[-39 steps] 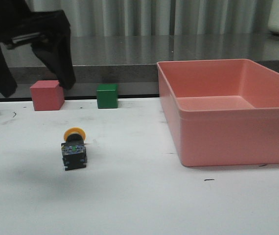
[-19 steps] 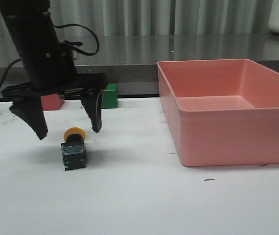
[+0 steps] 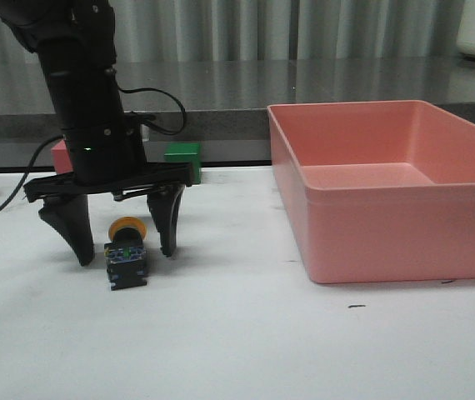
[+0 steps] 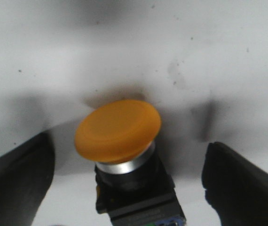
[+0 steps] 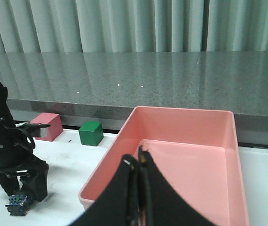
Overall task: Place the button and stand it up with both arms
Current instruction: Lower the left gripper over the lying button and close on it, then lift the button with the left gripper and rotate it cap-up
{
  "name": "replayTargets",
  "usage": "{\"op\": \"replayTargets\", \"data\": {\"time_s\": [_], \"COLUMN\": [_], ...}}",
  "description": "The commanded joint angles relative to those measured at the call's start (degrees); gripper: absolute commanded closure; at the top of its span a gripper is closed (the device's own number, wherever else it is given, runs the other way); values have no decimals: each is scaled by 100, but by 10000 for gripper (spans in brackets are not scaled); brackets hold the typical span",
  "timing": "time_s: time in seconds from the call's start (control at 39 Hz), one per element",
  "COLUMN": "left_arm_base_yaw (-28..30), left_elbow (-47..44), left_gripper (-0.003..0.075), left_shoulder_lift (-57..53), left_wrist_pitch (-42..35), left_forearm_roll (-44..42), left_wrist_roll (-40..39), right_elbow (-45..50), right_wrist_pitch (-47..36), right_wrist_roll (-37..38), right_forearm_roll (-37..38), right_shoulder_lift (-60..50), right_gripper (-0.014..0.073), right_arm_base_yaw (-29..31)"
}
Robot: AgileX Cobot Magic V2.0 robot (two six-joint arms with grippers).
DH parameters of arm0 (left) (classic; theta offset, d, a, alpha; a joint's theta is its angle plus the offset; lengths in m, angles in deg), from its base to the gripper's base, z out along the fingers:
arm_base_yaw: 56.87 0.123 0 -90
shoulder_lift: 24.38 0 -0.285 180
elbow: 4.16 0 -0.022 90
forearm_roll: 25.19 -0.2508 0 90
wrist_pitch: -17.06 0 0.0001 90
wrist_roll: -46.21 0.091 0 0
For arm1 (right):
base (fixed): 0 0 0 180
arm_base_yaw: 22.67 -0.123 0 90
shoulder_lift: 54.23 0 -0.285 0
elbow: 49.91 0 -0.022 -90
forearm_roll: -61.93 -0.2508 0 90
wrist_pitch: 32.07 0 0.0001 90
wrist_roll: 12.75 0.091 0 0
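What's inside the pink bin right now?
Nothing visible inside the pink bin: the front view shows bare floor toward its back, and the right wrist view shows most of the floor bare. The near wall and the right tool cover the nearest strip of floor.

Button (image 4: 117,129): yellow mushroom cap, smooth plastic, soft sheen; bright metal collar under it; body black, matt plastic.
Left gripper (image 3: 122,237): fingers (image 4: 240,186) matt black, look like plastic or rubber, cannot tell which.
Table (image 3: 246,342): white, matt, smooth, with dark scuffs and specks.
Pink bin (image 3: 387,183): moulded plastic, smooth, satin finish.
Pink cube (image 5: 45,126) and green cube (image 3: 182,153): flat matt faces; material unclear.
Grey counter (image 5: 138,77) behind: speckled, stone-like, polished, reflects the curtain (image 5: 124,26).
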Motion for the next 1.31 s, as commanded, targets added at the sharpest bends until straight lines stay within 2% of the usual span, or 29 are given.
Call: {"op": "replayTargets", "data": {"time_s": [0.0, 0.26, 0.38, 0.54, 0.69, 0.85, 1.03, 1.28], "left_arm_base_yaw": [-29, -29, -29, -92, -304, -280, -196, -97], "left_elbow": [151, 211, 372, 355, -237, -1259, -2517, -4465], "left_gripper": [253, 528, 573, 573, 573, 573, 573, 573], "left_shoulder_lift": [-273, -273, -302, -589, -1354, -2270, -3179, -3922], "left_wrist_pitch": [86, 234, 287, -283, -1502, -2865, -4503, -7567], "left_forearm_roll": [118, 118, 107, -53, -755, -1444, -2171, -3093], "left_wrist_roll": [-77, -77, -77, 83, -44, -523, -541, -541], "right_elbow": [-150, -150, -150, -150, -150, -150, -150, -150], "right_wrist_pitch": [-515, -515, -515, -515, -515, -515, -514, -514], "right_wrist_roll": [-42, -42, -42, -42, -42, -42, -42, -42], "right_forearm_roll": [88, 88, 88, 88, 88, 88, 88, 88], "right_shoulder_lift": [34, 34, 34, 34, 34, 34, 34, 34], "right_gripper": [663, 663, 663, 663, 663, 663, 663, 663], "right_arm_base_yaw": [36, 36, 36, 36, 36, 36, 36, 36]}}
